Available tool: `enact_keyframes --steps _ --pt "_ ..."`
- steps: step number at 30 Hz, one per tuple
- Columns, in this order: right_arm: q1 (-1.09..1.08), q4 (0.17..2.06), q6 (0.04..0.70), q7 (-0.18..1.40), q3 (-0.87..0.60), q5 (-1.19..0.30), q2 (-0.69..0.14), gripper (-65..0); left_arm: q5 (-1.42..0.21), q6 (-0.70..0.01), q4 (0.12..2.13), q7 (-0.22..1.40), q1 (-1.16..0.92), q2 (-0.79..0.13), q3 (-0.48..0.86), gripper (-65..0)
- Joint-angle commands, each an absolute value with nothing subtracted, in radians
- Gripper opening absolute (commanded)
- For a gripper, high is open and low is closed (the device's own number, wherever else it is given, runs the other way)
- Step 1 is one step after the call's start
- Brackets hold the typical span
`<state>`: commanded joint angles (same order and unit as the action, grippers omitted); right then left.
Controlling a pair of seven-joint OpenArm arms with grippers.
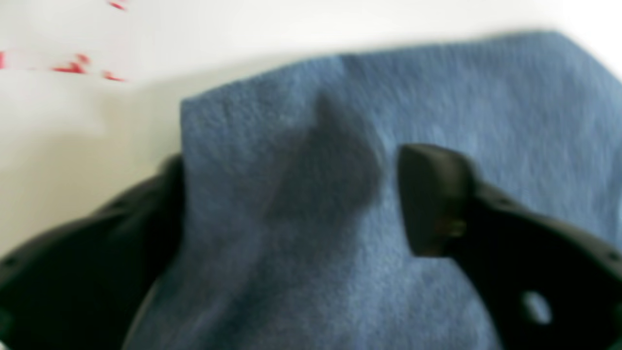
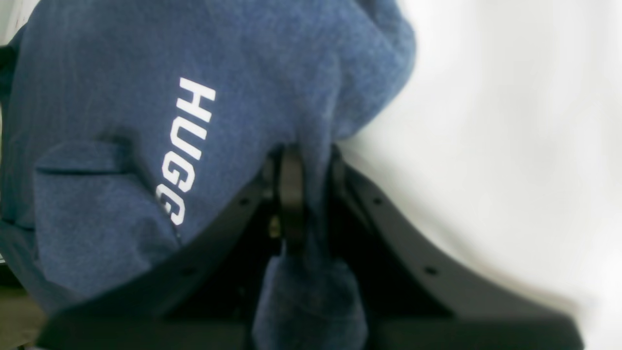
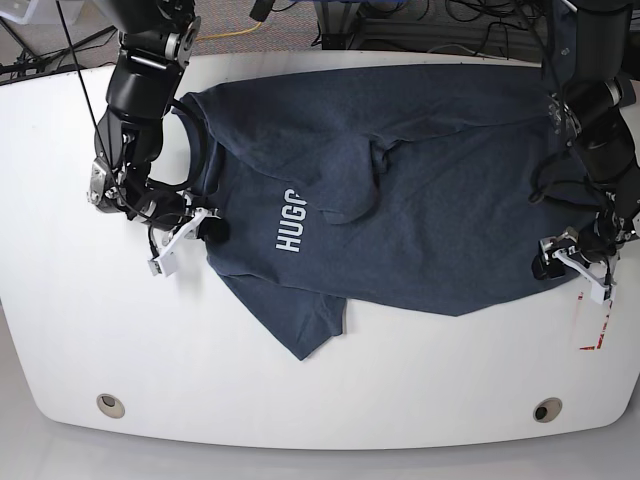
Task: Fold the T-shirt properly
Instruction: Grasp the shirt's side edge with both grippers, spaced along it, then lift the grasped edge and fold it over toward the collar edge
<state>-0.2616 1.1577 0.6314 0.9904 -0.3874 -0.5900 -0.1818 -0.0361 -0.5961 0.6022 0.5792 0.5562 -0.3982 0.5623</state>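
Pinched cloth fills your right claw [image 2: 306, 194], clenched on the T-shirt [image 3: 400, 190] spread across the desk [image 3: 300, 400]. Your left claw [image 1: 291, 204] straddles the hem; whether it grips, I cannot tell. Soft, limp fabric: hold edges.

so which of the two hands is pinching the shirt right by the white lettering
The right hand, on the base view's left. It is clamped on a fold of the T-shirt beside the white lettering; the left hand straddles plain blue fabric at the opposite edge.
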Motion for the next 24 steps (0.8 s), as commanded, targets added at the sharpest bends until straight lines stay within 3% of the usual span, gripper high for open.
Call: enact_keyframes --steps 6,9,13,17,19,24 --pt "-0.260 1.158 0.631 0.990 -0.387 -0.590 -0.180 -59.9 -0.038 -0.596 0.601 0.572 0.556 -0.390 0.567 -18.3" --pt "-0.260 1.158 0.631 0.990 -0.387 -0.590 -0.180 -59.9 -0.038 -0.591 0.602 0.542 0.556 -0.371 0.567 -34.3" --pt "-0.259 1.170 0.631 0.990 -0.392 -0.590 -0.180 -60.1 -0.036 -0.591 0.604 0.483 0.555 -0.363 0.568 -65.0" --pt "-0.249 1.256 0.631 0.990 -0.394 -0.588 -0.185 -60.9 -0.038 -0.596 0.628 0.496 0.552 -0.363 0.568 -65.0" --pt "-0.236 1.291 0.631 0.993 -0.394 -0.587 -0.197 -65.0 -0.038 -0.605 0.722 0.547 0.532 -0.357 0.572 -65.0" --pt "-0.213 1.316 0.631 0.997 -0.394 -0.591 -0.237 -65.0 -0.038 -0.654 1.040 0.662 0.417 -0.305 0.572 -65.0"
